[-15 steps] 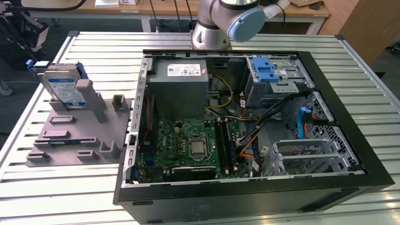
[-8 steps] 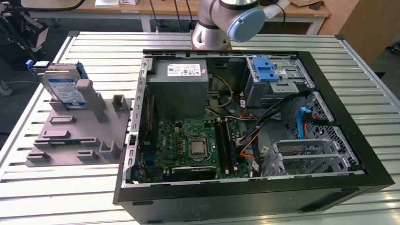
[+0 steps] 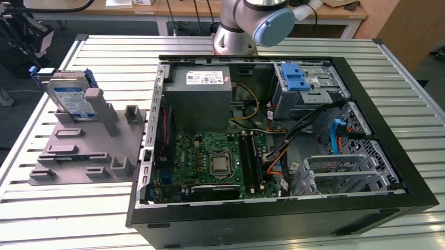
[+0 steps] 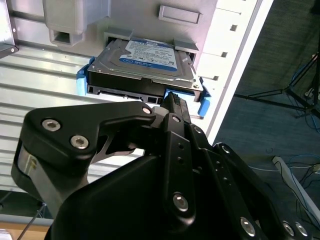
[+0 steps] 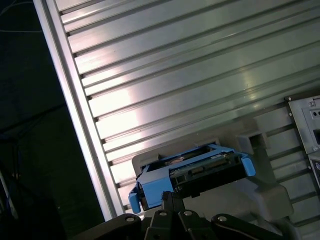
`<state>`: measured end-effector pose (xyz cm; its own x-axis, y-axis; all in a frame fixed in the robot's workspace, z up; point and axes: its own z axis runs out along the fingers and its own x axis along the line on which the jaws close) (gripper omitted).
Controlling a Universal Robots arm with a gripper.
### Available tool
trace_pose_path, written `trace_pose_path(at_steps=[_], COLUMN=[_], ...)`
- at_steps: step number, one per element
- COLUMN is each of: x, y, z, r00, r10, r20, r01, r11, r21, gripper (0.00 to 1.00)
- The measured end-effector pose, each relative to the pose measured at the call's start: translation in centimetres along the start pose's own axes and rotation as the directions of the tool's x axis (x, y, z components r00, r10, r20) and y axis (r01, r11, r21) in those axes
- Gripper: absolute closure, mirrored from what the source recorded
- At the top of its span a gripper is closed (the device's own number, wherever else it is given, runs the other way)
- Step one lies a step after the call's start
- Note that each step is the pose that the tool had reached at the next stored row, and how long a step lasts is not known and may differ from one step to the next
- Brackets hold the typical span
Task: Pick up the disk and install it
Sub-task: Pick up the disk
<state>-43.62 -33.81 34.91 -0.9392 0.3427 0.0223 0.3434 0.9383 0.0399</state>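
The disk [image 3: 70, 99] is a silver hard drive with a white-and-blue label and blue rails. It stands on edge in a grey plastic holder [image 3: 90, 151] on the exterior view's left. In the second wrist view the disk [image 4: 145, 62] lies just beyond my black gripper [image 4: 170, 100], label face showing. My fingers are drawn together, with the tips at the drive's near edge. In the first wrist view the gripper [image 5: 167, 196] sits against the blue-railed edge of the disk [image 5: 195, 170]. Whether the tips touch the drive is unclear.
An open black computer case [image 3: 278, 219] lies on the slatted aluminium table [image 3: 70, 219], right of the holder. Inside are a grey power supply [image 3: 201, 94], the motherboard [image 3: 215, 161] and a silver bay with a blue latch [image 3: 299, 80]. The arm's base [image 3: 236, 36] stands behind the case.
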Motion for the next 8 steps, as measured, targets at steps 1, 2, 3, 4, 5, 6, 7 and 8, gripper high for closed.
trace_pose_path(at_steps=[1, 2, 3, 4, 5, 6, 7, 8], x=[0.00, 0.00, 0.00, 0.00, 0.00, 0.00, 0.00, 0.00], y=[0.00, 0.00, 0.00, 0.00, 0.00, 0.00, 0.00, 0.00], z=[0.00, 0.00, 0.00, 0.00, 0.00, 0.00, 0.00, 0.00], r00=[1.0000, 1.0000, 1.0000, 1.0000, 1.0000, 1.0000, 1.0000, 1.0000], r10=[0.000, 0.001, 0.001, 0.003, 0.005, 0.006, 0.006, 0.007], r20=[0.0000, 0.0000, 0.0001, 0.0001, 0.0002, 0.0002, 0.0002, 0.0003], r01=[0.000, -0.001, -0.001, -0.003, -0.005, -0.006, -0.006, -0.007], r11=[1.0000, 1.0000, 1.0000, 1.0000, 1.0000, 1.0000, 1.0000, 1.0000], r21=[0.0000, 0.0000, 0.0000, -0.0001, -0.0001, -0.0001, -0.0001, -0.0001], gripper=[0.89, 0.89, 0.89, 0.89, 0.89, 0.89, 0.89, 0.89])
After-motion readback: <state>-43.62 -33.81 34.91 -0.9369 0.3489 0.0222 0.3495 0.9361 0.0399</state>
